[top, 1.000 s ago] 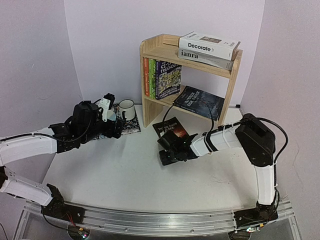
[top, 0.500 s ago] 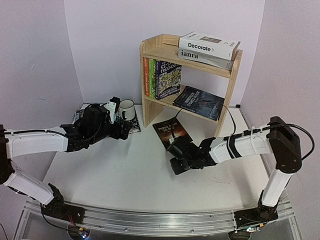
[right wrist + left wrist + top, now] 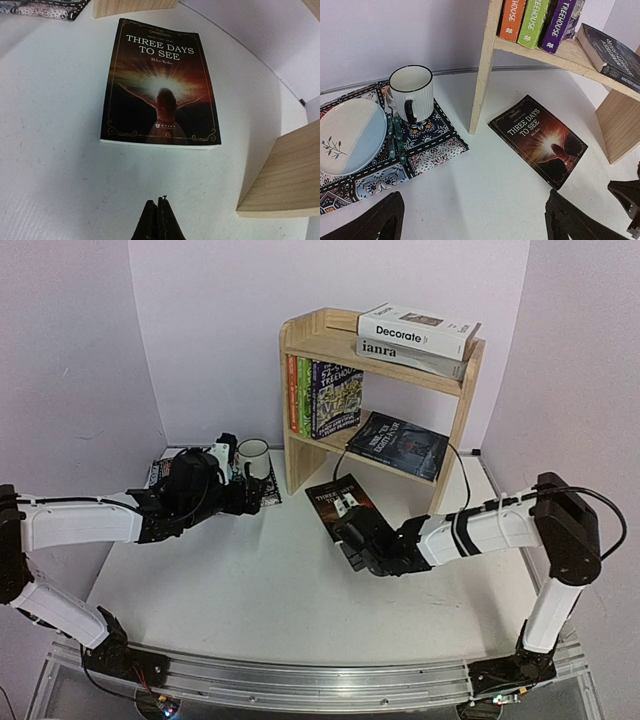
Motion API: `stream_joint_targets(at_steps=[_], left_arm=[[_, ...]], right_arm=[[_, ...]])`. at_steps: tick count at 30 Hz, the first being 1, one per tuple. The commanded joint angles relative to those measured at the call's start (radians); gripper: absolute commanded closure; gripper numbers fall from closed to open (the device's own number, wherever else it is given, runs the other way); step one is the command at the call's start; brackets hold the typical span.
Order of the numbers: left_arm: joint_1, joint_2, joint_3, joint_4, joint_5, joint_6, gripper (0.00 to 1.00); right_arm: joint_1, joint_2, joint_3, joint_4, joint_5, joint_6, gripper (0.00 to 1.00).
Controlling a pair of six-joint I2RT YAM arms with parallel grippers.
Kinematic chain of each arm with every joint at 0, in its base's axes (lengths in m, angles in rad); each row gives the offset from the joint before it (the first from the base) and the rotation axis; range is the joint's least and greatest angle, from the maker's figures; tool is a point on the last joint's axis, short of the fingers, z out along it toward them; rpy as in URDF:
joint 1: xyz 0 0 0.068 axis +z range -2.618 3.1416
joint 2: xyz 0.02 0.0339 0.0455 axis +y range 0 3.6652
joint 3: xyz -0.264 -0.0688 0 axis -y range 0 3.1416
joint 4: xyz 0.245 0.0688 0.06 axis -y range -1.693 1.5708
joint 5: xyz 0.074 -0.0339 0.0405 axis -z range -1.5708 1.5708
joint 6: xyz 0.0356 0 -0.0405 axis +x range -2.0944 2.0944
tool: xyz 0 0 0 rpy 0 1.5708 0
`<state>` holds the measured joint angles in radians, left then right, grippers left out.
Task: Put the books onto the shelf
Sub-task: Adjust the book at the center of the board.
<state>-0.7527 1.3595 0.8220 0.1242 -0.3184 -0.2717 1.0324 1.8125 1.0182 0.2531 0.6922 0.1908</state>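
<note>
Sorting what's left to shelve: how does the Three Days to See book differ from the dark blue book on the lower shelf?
Three Days to See lies on the table before the shelf; the dark blue book lies on its lower board. Three Days to See has a black cover with an orange glow; the dark blue book's cover is navy. Both lie flat, cover up.

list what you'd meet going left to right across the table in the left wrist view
plate → mug → shelf side panel → black Three Days to See book
</note>
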Motion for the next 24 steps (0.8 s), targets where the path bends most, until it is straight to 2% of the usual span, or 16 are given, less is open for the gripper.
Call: stream_joint_targets(at_steps=[1,4,6,9,13,19,24], left_arm=[[0.011,-0.043,-0.020,0.040,-0.021,-0.021,0.01],[0.013,-0.061,-0.035,0.040,-0.023,-0.021,0.00],[0.015,-0.073,-0.045,0.040,-0.027,-0.020,0.00],[0.018,-0.087,-0.054,0.040,-0.030,-0.021,0.00],[0.019,-0.088,-0.057,0.040,-0.025,-0.024,0.01],[0.021,-0.084,-0.056,0.040,-0.020,-0.024,0.00],[0.023,-0.080,-0.050,0.040,-0.015,-0.021,0.00]], right_arm=[[-0.007,0.090,0.084,0.033,0.121,-0.372,1.00],[-0.010,0.162,0.146,0.038,0.218,-0.566,1.00],[-0.020,0.189,0.180,0.043,0.256,-0.633,1.00],[-0.057,0.195,0.224,0.033,0.194,-0.665,1.00],[-0.126,0.253,0.325,-0.070,0.151,-0.686,1.00],[-0.182,0.376,0.431,-0.120,0.196,-0.823,1.00],[-0.216,0.438,0.499,-0.144,0.195,-0.838,1.00]])
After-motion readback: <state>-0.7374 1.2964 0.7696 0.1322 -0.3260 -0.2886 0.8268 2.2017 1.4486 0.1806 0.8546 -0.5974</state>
